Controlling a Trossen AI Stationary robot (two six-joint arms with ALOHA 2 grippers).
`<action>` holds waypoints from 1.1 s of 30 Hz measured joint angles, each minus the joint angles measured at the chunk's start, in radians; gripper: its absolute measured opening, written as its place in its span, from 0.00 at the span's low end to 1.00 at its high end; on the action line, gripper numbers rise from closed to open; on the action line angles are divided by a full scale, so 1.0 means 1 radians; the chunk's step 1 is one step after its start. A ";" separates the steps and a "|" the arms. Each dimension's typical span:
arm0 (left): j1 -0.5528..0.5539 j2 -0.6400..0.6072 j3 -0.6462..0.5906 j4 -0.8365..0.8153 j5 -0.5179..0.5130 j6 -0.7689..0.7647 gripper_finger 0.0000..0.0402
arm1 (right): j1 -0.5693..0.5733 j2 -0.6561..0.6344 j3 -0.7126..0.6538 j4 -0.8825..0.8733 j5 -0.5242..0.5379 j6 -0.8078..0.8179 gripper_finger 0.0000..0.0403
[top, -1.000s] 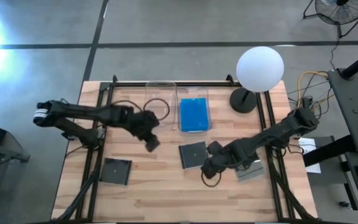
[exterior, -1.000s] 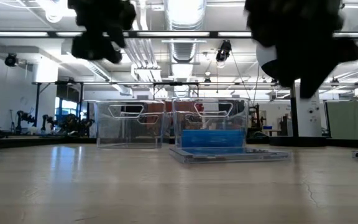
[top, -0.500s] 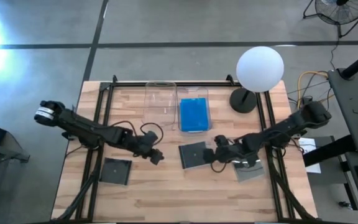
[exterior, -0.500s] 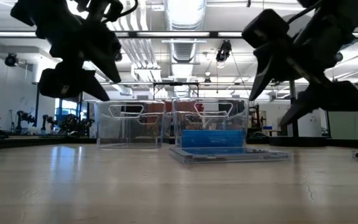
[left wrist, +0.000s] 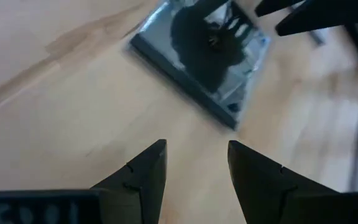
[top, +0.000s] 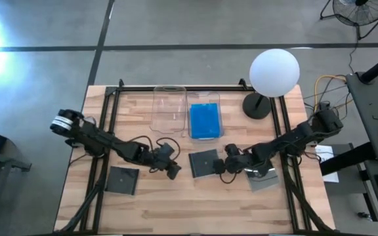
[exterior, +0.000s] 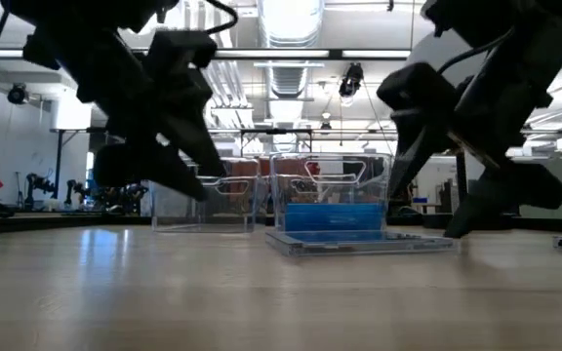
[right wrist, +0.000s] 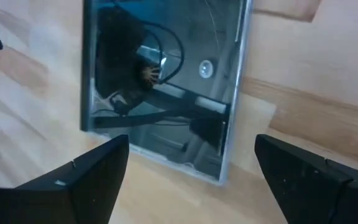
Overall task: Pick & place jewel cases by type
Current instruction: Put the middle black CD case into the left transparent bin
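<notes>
1. The dark jewel case lay flat on the table near its middle, just in front of the bin holding the blue cases, with the empty clear bin beside that one.
2. Both grippers closed in on that case from opposite sides: the left gripper stood just off one edge, the right gripper just off the other, and the right one looked the nearer.
3. From the right wrist view the case lay straight ahead between the spread fingers, which were wide apart and held nothing; its edges ran roughly in line with the reach, so I judged the fingers could straddle it.
4. From the left wrist view the same case sat ahead and turned cornerwise to that arm's fingers, which were parted with a narrower gap and empty.
5. Two more cases lay apart: a dark one near the left front of the table, a grey one beside the right arm.
6. The overhead view alone showed all three cases and which arm was closer; the low view alone showed both grippers hanging above the tabletop, not touching the case.
7. A lamp with a white globe stood at the back right.
</notes>
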 joint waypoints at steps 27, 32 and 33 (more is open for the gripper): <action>0.036 0.276 0.070 0.228 -0.060 -0.458 0.38 | 0.000 0.046 0.002 0.077 -0.003 0.001 0.79; 0.052 0.285 0.098 0.189 -0.031 -0.457 0.38 | -0.001 0.090 0.003 0.189 -0.034 -0.033 0.79; 0.055 0.285 0.101 0.185 -0.031 -0.454 0.38 | 0.000 0.098 0.003 0.195 -0.034 -0.032 0.78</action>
